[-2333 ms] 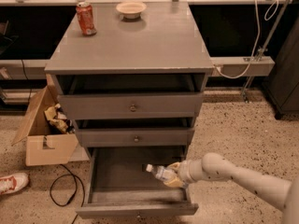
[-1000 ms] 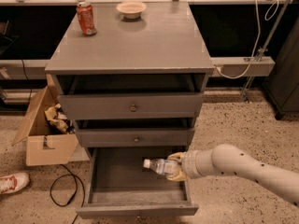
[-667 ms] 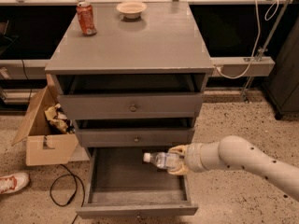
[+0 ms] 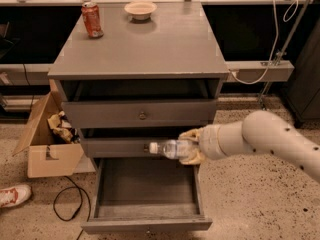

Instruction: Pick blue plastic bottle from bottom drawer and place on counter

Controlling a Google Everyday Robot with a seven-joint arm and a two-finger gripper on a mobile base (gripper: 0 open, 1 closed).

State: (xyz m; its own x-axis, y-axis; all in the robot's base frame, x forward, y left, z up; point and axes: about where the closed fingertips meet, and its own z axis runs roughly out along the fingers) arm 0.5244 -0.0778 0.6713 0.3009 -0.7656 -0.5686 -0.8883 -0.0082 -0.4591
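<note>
My gripper (image 4: 191, 146) is shut on the blue plastic bottle (image 4: 171, 148). It holds the bottle on its side, white cap pointing left, in front of the middle drawer and above the open bottom drawer (image 4: 145, 190). The bottom drawer is pulled out and its inside looks bare. The counter (image 4: 145, 41) is the grey cabinet's top, well above the bottle. My white arm (image 4: 270, 139) comes in from the right.
A red-orange soda can (image 4: 92, 19) and a small bowl (image 4: 140, 9) stand at the back of the counter. An open cardboard box (image 4: 47, 134) with litter sits left of the cabinet. A black cable (image 4: 67, 204) and a shoe (image 4: 14, 195) lie on the floor.
My gripper has lifted the bottle up out of the bottom drawer to the height of the middle drawer's front. The arm has risen with it.
</note>
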